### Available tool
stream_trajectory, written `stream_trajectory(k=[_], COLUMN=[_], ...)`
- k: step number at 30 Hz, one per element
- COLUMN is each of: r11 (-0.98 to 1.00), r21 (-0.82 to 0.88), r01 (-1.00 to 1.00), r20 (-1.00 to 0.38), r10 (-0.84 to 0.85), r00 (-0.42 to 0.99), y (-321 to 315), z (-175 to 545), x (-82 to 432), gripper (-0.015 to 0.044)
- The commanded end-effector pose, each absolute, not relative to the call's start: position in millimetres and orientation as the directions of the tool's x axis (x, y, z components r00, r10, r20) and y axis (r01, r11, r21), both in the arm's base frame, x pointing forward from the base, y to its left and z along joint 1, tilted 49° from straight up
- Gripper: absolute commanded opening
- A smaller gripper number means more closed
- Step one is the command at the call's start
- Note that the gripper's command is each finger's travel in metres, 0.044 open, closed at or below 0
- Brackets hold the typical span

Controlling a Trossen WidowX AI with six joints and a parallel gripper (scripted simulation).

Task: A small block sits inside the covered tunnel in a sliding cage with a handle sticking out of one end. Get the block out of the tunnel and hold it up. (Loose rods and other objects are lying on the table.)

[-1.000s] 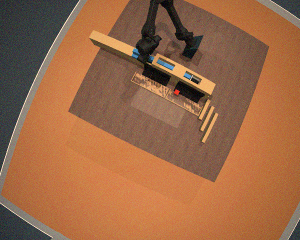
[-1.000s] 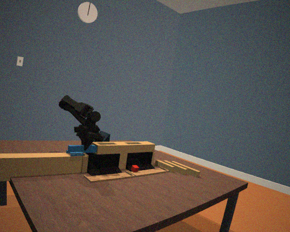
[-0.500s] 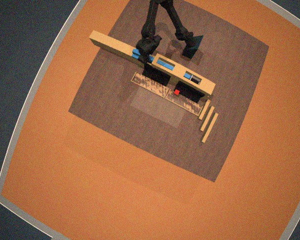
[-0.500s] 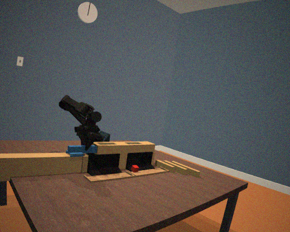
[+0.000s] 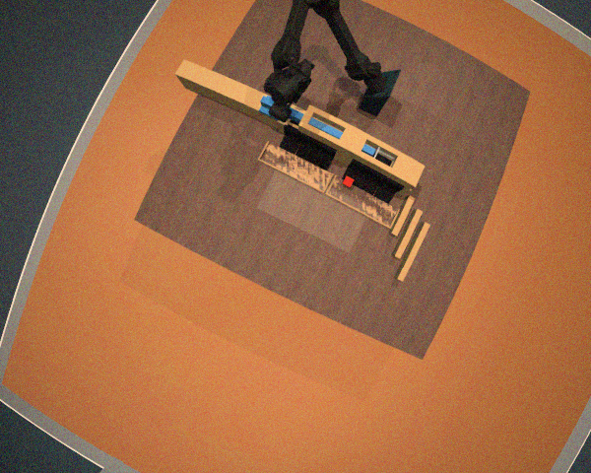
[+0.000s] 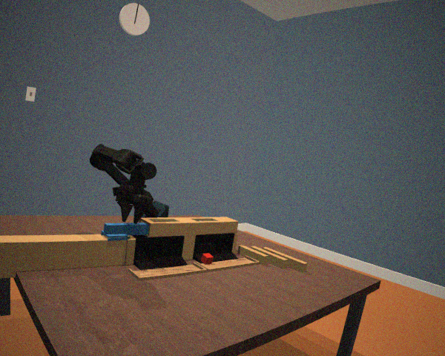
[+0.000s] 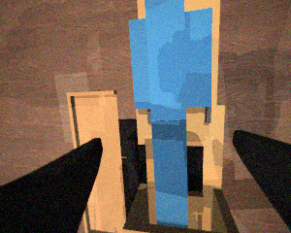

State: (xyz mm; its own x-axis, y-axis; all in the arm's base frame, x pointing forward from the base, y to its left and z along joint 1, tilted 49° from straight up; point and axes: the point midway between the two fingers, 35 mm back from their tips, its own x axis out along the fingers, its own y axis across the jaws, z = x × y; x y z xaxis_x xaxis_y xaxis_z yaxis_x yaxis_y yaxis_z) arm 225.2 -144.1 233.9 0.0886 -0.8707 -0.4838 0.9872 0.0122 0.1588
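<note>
My black jaws [image 5: 282, 120] [image 6: 130, 222] are spread, empty, above the blue sliding bar [image 5: 295, 115] [image 6: 137, 228] [image 7: 170, 170]; small red cube [image 5: 348, 180] [image 6: 206, 258] sits outside the tan wooden tunnel [image 5: 354, 140] [image 6: 190, 225], on a shallow tray [image 5: 327, 192] [image 6: 202, 270].

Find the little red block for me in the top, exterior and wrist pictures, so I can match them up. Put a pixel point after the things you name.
Top: the red block [image 5: 348, 180] [image 6: 207, 258] is right of centre, in front of the right-hand dark opening.
Exterior: just below centre, at the front of the right-hand dark opening.
Wrist: not in it.
Shared landmark: the blue slider [image 5: 267, 104] [image 6: 125, 228] [image 7: 170, 63].
</note>
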Motion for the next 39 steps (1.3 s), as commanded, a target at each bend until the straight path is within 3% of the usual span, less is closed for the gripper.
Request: stream_trajectory(k=[1,20,34,37,39], r11=[0.012,0.013,0.011,0.011,0.011], r21=[0.154,0.155,0.16,0.16,0.16], r01=[0.988,0.988,0.987,0.987,0.987], r20=[-0.489,-0.487,-0.484,-0.484,-0.485], r10=[-0.868,-0.869,-0.871,-0.871,-0.87], r00=[0.087,0.088,0.089,0.089,0.088], y=[-147,-170,-167,-167,-167], z=[230,211,215,215,213], x=[225,222,223,223,223], gripper=[0.044,0.044,0.0072,0.0052,0.0])
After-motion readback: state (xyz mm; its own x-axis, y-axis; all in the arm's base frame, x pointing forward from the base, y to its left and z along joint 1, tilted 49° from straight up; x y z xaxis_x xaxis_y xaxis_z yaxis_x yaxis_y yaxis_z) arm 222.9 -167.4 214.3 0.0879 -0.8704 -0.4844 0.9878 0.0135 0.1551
